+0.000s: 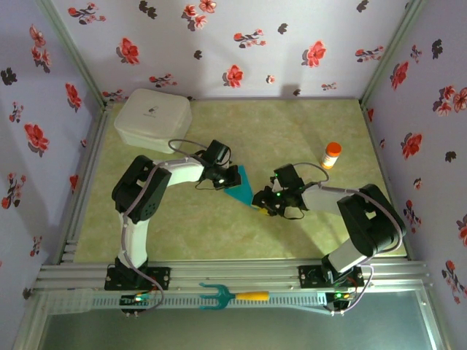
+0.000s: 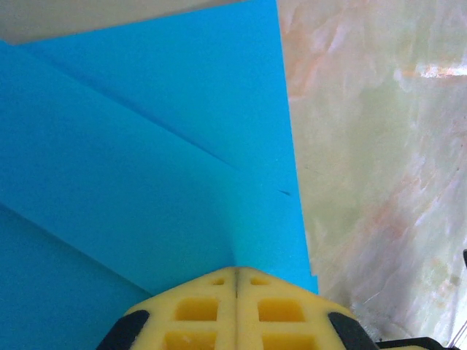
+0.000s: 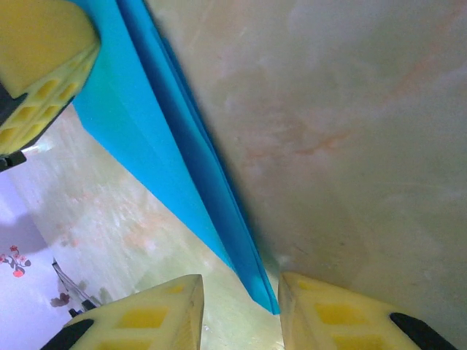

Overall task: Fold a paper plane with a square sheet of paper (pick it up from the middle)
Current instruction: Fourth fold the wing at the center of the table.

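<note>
Green marbled surface (image 1: 306, 131), floral walls. The part-folded square sheet of paper (image 1: 241, 188) lies nearer me than the white box (image 1: 153, 120), to its right. Left hand (image 2: 236, 275), fingers together, pins the box-side edge. Right hand (image 3: 237, 295), fingers apart, straddles the fold away from the box. Mid-crease, I judge. Next: close and run along it.

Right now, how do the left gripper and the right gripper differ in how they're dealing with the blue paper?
The left gripper has its jaws pressed together on the folded blue paper; the right gripper has its jaws apart. The left gripper is at the paper's wide end, while the right gripper straddles its narrow tip. Both are yellow-tipped.
</note>
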Tool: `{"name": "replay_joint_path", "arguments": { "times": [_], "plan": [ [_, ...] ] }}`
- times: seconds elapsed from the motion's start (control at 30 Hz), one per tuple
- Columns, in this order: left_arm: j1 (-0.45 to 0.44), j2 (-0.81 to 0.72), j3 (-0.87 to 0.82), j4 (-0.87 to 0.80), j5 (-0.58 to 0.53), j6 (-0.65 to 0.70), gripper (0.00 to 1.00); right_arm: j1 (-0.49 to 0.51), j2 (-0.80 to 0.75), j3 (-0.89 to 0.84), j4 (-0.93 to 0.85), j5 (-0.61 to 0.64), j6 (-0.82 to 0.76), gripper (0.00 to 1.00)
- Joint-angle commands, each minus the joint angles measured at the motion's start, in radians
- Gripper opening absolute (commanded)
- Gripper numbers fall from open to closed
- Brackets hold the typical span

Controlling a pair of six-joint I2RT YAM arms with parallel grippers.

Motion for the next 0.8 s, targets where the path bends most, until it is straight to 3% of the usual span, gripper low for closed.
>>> {"name": "replay_joint_path", "arguments": {
  "times": [0.0,0.77],
  "plan": [
    [0.006,0.019,-0.015,-0.016,-0.001,-0.008,0.04,0.008,0.017,0.023,0.029,-0.016,-0.002,0.34],
    [0.004,0.011,-0.015,-0.008,-0.002,-0.018,0.04,0.004,0.045,-0.014,0.19,-0.008,0.022,0.32]
  ]
}}
